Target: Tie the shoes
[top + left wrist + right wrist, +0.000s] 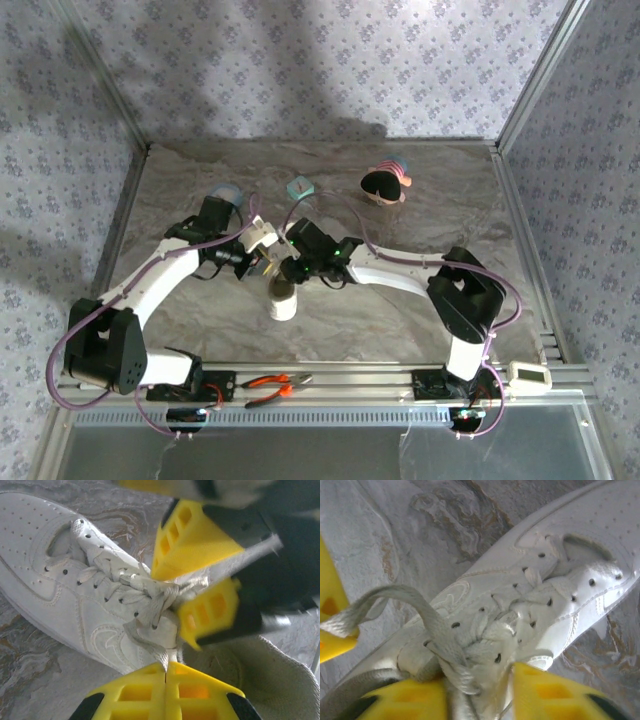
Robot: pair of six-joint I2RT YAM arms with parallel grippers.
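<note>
White sneaker [284, 305] mid-table [400, 310], between grippers; long axis near-far, toe apparently away from arm bases; left gripper [166, 680] pressed together, pinching lace [420, 605]; right gripper [172, 592] slightly apart around lace crossing, grip unclear.

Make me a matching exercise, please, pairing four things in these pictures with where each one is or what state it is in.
Things:
1. sneaker
2. pliers
3. dark round object
4. left hand

Places or states:
A. on the rail at the near edge
B. shut on a lace
C. far side of the table, to the right
D. in the middle of the table

Pairs: 1-D, 2-A, 3-C, 4-B.
</note>
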